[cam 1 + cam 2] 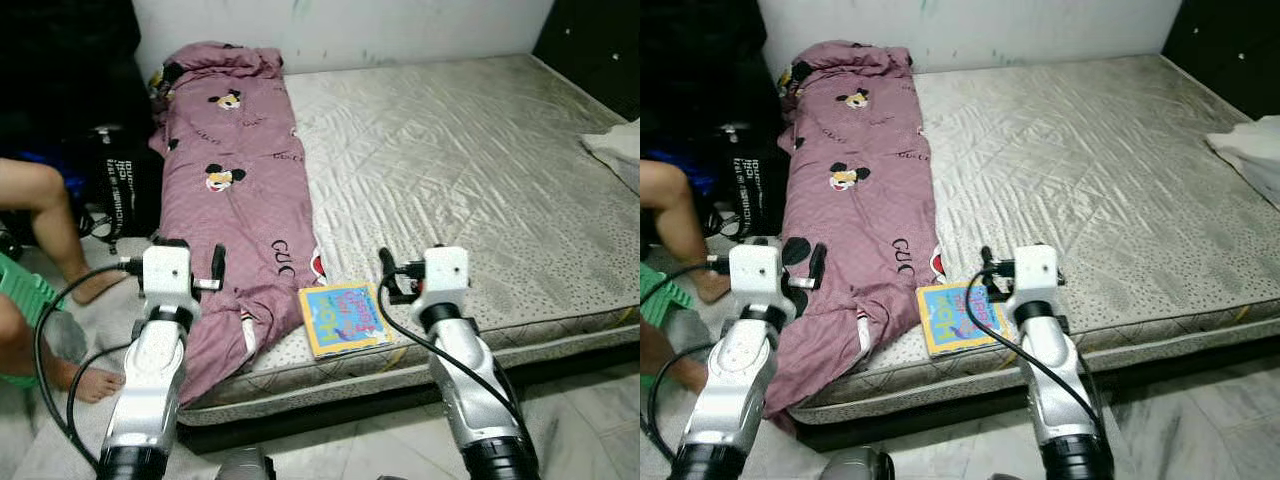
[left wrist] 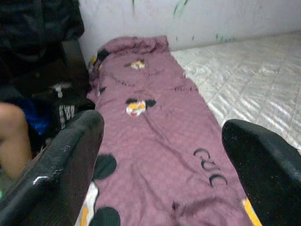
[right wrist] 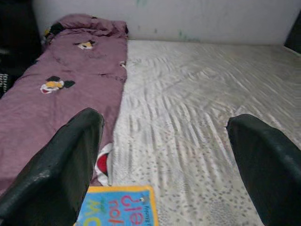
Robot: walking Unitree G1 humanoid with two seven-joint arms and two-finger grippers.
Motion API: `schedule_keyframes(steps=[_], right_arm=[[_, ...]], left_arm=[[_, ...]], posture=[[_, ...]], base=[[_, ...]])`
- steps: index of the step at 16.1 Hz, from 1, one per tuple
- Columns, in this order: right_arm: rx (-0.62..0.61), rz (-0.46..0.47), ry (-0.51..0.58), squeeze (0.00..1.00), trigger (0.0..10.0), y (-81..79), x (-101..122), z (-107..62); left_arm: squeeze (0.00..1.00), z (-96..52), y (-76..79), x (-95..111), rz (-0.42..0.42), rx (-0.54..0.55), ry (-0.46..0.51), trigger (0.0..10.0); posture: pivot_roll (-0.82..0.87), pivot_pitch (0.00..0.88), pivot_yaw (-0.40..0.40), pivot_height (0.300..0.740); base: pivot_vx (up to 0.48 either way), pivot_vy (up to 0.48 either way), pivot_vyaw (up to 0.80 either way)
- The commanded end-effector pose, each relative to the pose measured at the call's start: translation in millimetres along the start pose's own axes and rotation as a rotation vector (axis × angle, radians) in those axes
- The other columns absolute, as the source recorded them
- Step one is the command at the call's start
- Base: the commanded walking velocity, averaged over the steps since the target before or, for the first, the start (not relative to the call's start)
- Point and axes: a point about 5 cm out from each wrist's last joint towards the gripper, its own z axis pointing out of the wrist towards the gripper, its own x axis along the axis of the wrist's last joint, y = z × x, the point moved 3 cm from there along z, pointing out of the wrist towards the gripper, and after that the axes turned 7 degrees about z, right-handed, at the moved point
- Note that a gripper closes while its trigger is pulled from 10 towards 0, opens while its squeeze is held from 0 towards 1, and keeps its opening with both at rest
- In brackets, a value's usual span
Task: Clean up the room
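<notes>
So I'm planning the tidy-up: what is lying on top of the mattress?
On the mattress lie a purple blanket along its left side and a colourful book at the near edge. White cloth sits at the right edge. What the blanket covers is hidden.

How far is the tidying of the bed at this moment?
Nothing looks done yet. The purple blanket lies bunched along the mattress edge, and a book rests near the front edge. Both grippers, left and right, are open and hold nothing. Blanket and book are left.
</notes>
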Motion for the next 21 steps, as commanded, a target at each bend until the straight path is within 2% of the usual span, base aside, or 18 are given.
schedule_keyframes(steps=[1,5,11,13,17,21], right_arm=[[0.023,-0.001,0.021,0.0,10.0,-2.9,7.0,2.0],[0.041,-0.002,0.023,0.0,10.0,-7.9,7.0,10.2],[0.023,-0.02,0.018,0.0,10.0,-2.6,6.6,8.3],[0.001,0.011,0.004,0.0,10.0,0.6,4.2,9.0],[0.013,0.005,0.008,0.0,10.0,-1.9,4.4,10.2],[0.019,0.0,0.014,0.0,10.0,-3.1,5.7,11.2]], left_arm=[[0.0,-1.5,-4.8,-0.9,-0.001,0.02,-0.01,10.0],[0.0,2.1,-3.4,-0.4,0.002,0.024,-0.002,10.0],[0.0,4.6,0.0,0.2,0.002,0.007,-0.002,10.0],[0.0,6.2,2.0,0.8,0.002,-0.002,0.0,10.0],[0.0,6.1,0.9,0.8,0.005,-0.002,0.001,10.0],[0.0,7.3,0.5,0.7,0.007,0.001,0.0,10.0]], posture=[[0.08,0.0,0.015,0.74],[0.09,0.0,0.005,0.74],[0.07,0.0,0.01,0.74],[0.07,0.0,0.012,0.74],[0.08,0.0,0.014,0.74],[0.08,0.0,0.01,0.74]], base=[[0.0,0.0,0.0],[0.0,0.0,0.0],[0.0,0.0,0.0],[0.0,0.0,-0.75],[0.0,0.0,-0.79],[0.0,0.0,0.0]])
